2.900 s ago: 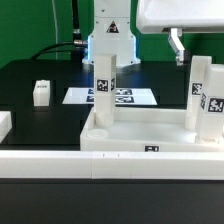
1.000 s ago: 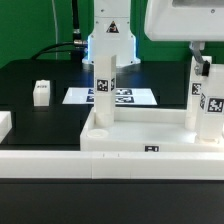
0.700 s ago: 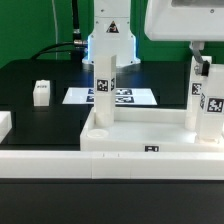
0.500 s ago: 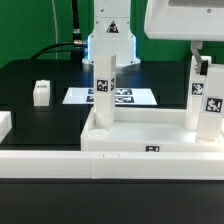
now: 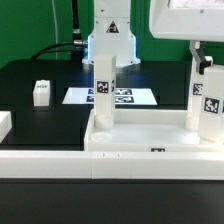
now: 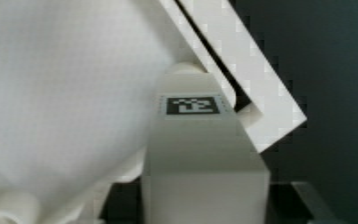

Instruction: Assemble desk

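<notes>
The white desk slab (image 5: 140, 140) lies behind the front rail. Three tagged white legs stand upright in its corner sockets. One leg (image 5: 103, 90) is at the exterior view's left. The other two legs are at the exterior view's right. My gripper (image 5: 203, 62) is shut on the top of the front right leg from above. In the wrist view this leg (image 6: 202, 150) fills the gap between my dark fingers (image 6: 121, 203), its tag facing the camera. The slab's white surface (image 6: 51, 80) lies behind it.
A loose white leg block (image 5: 40, 92) lies on the black table at the exterior view's left. Another white part (image 5: 4, 125) shows at the left edge. The marker board (image 5: 125, 97) lies behind the slab. A long low white rail (image 5: 60, 165) runs along the front.
My gripper came down from above onto the front right leg's top and closed on it. In the last half second the leg's tags shifted lower and the slab slid slightly to the exterior view's right.
</notes>
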Robot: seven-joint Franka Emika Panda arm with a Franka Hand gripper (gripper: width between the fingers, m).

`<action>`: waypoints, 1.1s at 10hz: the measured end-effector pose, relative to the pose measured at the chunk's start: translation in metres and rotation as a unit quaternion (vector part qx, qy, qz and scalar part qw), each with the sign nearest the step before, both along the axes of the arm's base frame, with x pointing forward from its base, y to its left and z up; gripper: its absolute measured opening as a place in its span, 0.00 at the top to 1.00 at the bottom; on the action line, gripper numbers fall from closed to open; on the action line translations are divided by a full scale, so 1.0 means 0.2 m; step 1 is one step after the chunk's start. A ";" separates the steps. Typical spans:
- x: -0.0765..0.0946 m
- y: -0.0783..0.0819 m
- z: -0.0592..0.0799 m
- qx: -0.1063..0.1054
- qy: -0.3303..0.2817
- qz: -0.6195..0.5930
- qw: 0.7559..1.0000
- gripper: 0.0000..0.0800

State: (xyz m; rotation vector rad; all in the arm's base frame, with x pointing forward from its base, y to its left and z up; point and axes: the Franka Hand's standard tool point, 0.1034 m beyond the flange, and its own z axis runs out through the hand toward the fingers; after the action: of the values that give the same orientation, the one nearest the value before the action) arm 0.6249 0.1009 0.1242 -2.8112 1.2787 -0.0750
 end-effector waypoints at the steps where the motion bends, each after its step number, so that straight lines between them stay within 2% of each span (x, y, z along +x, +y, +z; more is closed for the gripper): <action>1: 0.00 0.00 0.00 0.005 0.001 -0.037 0.999 0.64; 4: 0.02 0.00 0.00 0.034 -0.013 -0.167 0.985 0.64; 7: 0.02 -0.01 0.00 0.041 -0.009 -0.244 0.969 0.64; 8: 0.02 -0.01 -0.01 0.040 -0.009 -0.236 0.971 0.64; 9: 0.02 -0.01 -0.01 0.037 -0.009 -0.218 0.975 0.41; 10: 0.01 -0.01 -0.01 0.021 0.006 -0.179 0.984 0.27; 11: 0.03 -0.01 -0.01 0.012 0.003 -0.141 0.990 0.27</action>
State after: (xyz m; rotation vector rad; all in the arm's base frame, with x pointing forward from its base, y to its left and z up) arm 0.6312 0.0993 0.1227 -2.5919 1.6558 -0.0612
